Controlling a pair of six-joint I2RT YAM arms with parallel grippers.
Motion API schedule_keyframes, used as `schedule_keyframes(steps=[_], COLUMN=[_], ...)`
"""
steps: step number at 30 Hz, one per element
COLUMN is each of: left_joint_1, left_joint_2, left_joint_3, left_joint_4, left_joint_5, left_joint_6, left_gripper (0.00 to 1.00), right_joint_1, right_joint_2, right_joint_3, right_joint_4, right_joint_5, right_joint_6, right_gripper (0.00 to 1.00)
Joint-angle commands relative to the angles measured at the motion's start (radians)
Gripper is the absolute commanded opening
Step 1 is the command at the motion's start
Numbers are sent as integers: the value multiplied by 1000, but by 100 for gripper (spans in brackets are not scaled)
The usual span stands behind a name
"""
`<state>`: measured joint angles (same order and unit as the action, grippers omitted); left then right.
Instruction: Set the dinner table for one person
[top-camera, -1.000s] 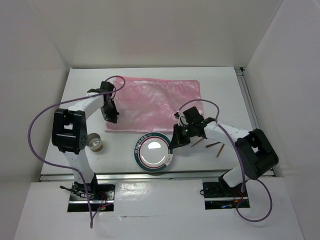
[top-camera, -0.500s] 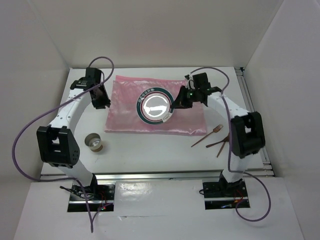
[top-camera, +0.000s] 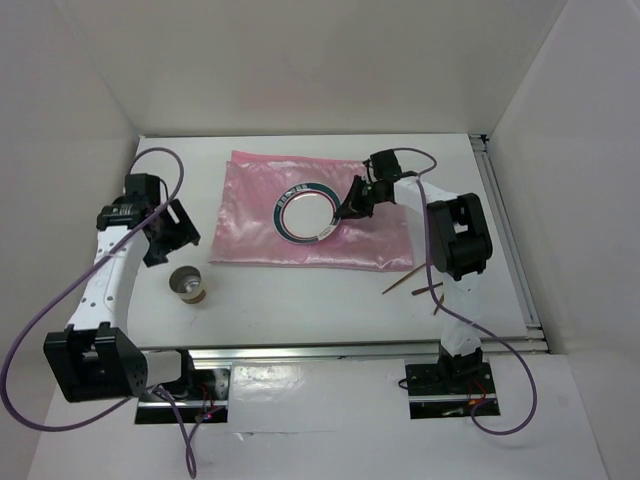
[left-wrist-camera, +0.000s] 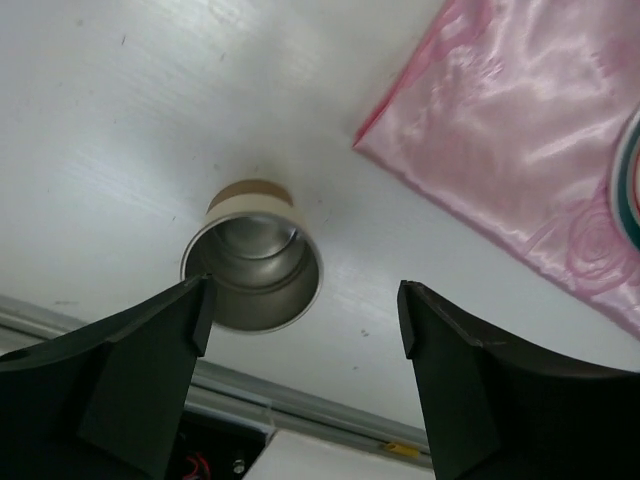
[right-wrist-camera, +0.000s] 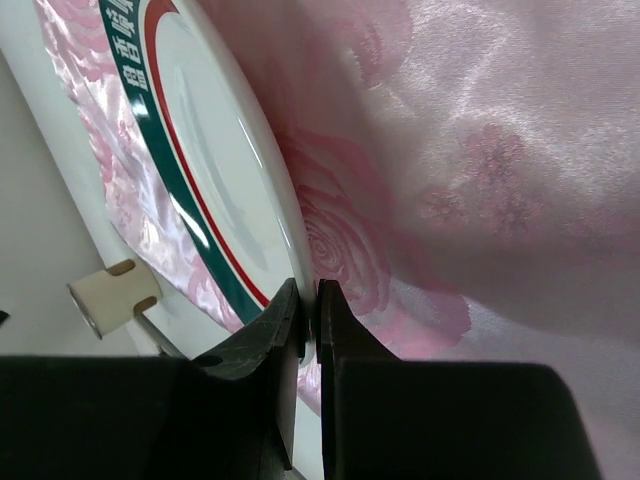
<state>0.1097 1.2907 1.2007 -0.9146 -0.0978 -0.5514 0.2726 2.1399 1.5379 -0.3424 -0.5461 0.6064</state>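
Right gripper (right-wrist-camera: 310, 300) was clamped on the rim of the plate (right-wrist-camera: 220, 150), which lay ahead of it on the pink cloth (right-wrist-camera: 470, 150) over the dinner table (top-camera: 300, 300), seemingly to seat it centrally, while the left gripper (left-wrist-camera: 305, 310) hung open above the metal cup (left-wrist-camera: 250, 265).

1. The round white plate with a green and red rim (top-camera: 307, 215) now lies on the shiny pink rectangular cloth (top-camera: 250, 220). A second ago it sat on the bare large white dinner table (top-camera: 300, 310), close to the arm bases.
2. The right gripper (top-camera: 351, 206) has travelled with the plate to the far side, and its fingers pinch the right rim. The right arm is stretched out further, its elbow now above the thin brown cutlery pieces (top-camera: 398, 281).
3. The left gripper (top-camera: 175, 235) has left the cloth's left edge and swung out to the left. It hangs spread wide over the small metal cup with a tan base (top-camera: 188, 285).
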Motion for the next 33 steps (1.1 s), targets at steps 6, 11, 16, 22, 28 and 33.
schedule_keyframes(steps=[6, 11, 16, 22, 28, 33], left_joint_1=[13, 22, 54, 83, 111, 142], left_joint_2=[-90, -99, -90, -90, -99, -99], left_joint_3=[-200, -211, -201, -201, -201, -121], left_joint_4=[-40, -49, -49, -49, -49, -59], left_joint_5=[58, 79, 92, 92, 92, 106], left_joint_6=[-67, -76, -76, -76, -67, -47], left_gripper=[94, 95, 95, 95, 94, 94], right_joint_1=[-27, -36, -36, -36, 23, 219], right_joint_2=[-9, 3, -6, -90, -221, -197], right_joint_3=[41, 83, 93, 114, 85, 183], right_joint_4=[92, 63, 43, -44, -66, -99], right_joint_5=[-21, -21, 12, 162, 297, 289], right_joint_6=[13, 4, -7, -54, -138, -189], right_gripper=[11, 31, 71, 86, 86, 86])
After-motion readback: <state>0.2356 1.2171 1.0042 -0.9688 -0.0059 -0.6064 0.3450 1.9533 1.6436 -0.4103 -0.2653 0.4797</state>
